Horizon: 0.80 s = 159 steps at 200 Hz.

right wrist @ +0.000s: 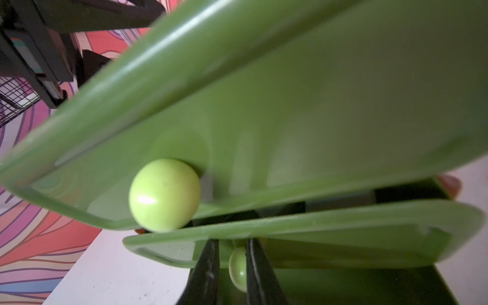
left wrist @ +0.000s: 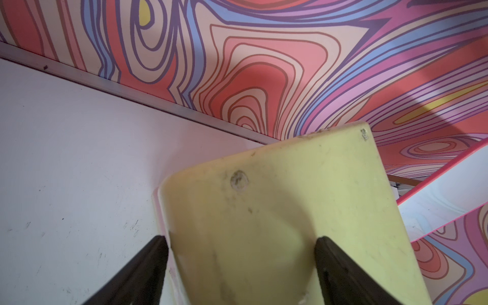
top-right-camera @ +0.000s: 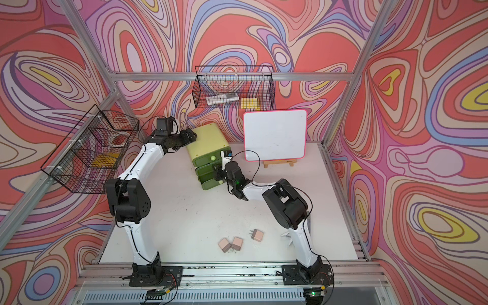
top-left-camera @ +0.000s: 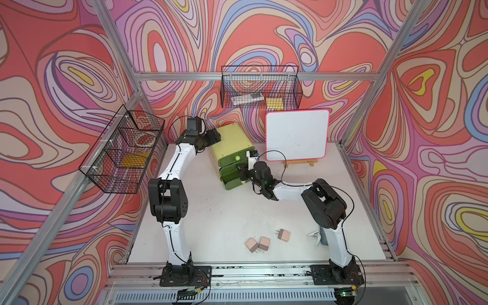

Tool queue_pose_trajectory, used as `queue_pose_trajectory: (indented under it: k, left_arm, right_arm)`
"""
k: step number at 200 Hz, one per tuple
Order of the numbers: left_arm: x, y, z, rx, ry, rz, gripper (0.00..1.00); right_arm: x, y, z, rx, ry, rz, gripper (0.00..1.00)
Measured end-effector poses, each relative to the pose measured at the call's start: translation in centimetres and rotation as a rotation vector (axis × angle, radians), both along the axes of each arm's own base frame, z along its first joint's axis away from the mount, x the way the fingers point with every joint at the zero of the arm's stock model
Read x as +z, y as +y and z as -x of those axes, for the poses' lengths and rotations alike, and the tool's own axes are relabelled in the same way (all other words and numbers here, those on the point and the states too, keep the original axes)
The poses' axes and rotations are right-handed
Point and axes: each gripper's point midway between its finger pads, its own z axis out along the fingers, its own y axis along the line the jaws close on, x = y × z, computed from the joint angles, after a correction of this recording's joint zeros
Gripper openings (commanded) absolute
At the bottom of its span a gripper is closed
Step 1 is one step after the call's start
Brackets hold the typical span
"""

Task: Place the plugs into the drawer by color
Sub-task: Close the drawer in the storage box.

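The lime-yellow rounded plastic chest with three olive-green drawers stands at the rear of the white tabletop and shows in both top views. The left gripper sits at the chest's upper rear corner, on the side away from the drawer fronts. In the left wrist view its black fingers stand apart over the scuffed yellow panel, which runs on past one finger; the jaws are spread and enclose nothing. The right gripper is at the chest's front, level with the middle drawer. In the right wrist view its fingers are clamped on either side of the middle drawer's pale green round knob. The top drawer's knob is just above this gripper and the bottom drawer's knob just below. How far the middle drawer is drawn out cannot be told. Three pinkish-beige rounded-cube plugs with metal prongs lie on the tabletop well in front of the chest. Two are just beside each other, and the third lies near them. A white plastic clip lies beyond the third plug, partly hidden by the right arm. A pink-rimmed whiteboard on a wooden easel stands just beside the chest. A black wire basket hangs on the wall behind the chest.
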Motion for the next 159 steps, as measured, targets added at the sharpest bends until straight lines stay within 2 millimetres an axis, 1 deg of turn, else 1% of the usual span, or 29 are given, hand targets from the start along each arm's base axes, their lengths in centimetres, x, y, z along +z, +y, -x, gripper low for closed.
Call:
queue_pose_trajectory:
  k: [10,25,47,55,76,94,114,130,139,159]
  left_arm:
    - [0.0,0.0,0.0,0.0,0.0,0.0,0.86]
    - [0.0,0.0,0.0,-0.001,0.0,0.0,0.86]
    - [0.0,0.0,0.0,-0.001,0.0,0.0,0.86]
    - [0.0,0.0,0.0,-0.001,0.0,0.0,0.86]
    - [0.0,0.0,0.0,-0.001,0.0,0.0,0.86]
    - [0.0,0.0,0.0,-0.001,0.0,0.0,0.86]
    - [0.0,0.0,0.0,-0.001,0.0,0.0,0.86]
    - [0.0,0.0,0.0,-0.001,0.0,0.0,0.86]
    - [0.0,0.0,0.0,-0.001,0.0,0.0,0.86]
    - [0.0,0.0,0.0,-0.001,0.0,0.0,0.86]
  right_arm:
    - [0.0,0.1,-0.2,0.0,-0.003,-0.005,0.26]
    - [0.1,0.4,-0.4,0.003,-0.006,-0.008,0.33]
    - [0.1,0.6,-0.1,0.028,-0.012,0.009,0.41]
    - [0.2,0.5,0.2,0.04,-0.012,0.024,0.46]
    - [0.1,0.0,2.2,0.103,0.009,0.097,0.56]
    - [0.4,-0.1,3.8,0.184,0.004,0.186,0.6]
    - [0.4,0.0,5.3,0.3,-0.033,0.314,0.62]
    - [-0.5,0.0,6.6,0.408,-0.084,0.429,0.64]
    - [-1.4,-0.2,7.3,0.473,-0.115,0.499,0.65]
    - [-3.7,-0.9,9.2,0.623,-0.208,0.652,0.72]
